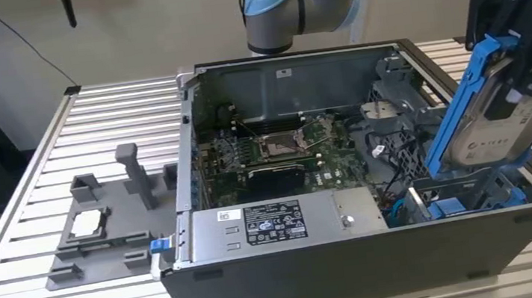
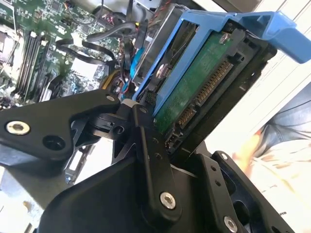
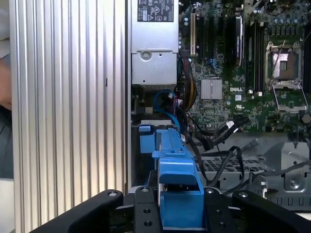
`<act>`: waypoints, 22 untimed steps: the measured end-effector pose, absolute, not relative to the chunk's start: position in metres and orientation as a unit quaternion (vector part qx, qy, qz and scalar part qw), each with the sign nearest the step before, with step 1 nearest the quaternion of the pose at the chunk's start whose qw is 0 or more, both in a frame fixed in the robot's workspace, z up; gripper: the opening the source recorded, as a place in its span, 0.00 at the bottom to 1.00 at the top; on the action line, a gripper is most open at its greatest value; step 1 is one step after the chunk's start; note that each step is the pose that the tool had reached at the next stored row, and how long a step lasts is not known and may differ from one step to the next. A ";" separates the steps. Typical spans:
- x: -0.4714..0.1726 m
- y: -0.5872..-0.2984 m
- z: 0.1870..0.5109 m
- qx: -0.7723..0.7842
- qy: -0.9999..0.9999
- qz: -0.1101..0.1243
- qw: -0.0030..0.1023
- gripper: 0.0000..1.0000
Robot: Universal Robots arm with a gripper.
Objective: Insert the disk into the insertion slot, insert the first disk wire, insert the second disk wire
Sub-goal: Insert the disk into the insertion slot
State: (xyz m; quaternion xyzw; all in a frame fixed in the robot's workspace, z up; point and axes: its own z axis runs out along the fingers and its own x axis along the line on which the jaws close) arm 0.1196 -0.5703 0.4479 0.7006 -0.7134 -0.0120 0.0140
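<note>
In the exterior view the gripper [image 1: 521, 78] is running off the frame's edge, its fingers clamping the upper end of the disk [image 1: 488, 120]. The disk, silver-grey with a pale label in a bright blue carrier, is standing steeply, its long axis leaning toward the exterior view's right. Its lower end is hanging over the insertion slot [image 1: 453, 204] inside the open computer case [image 1: 361, 273]. Whether they are touching is unclear.
</note>
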 end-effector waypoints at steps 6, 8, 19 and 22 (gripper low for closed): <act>0.120 -0.570 0.437 0.701 -0.713 -0.012 0.014 0.32; 0.120 -0.570 0.434 0.705 -0.709 -0.012 0.014 0.32; 0.120 -0.570 0.416 0.710 -0.704 -0.011 0.014 0.32; 0.119 -0.570 0.412 0.710 -0.704 -0.011 0.014 0.32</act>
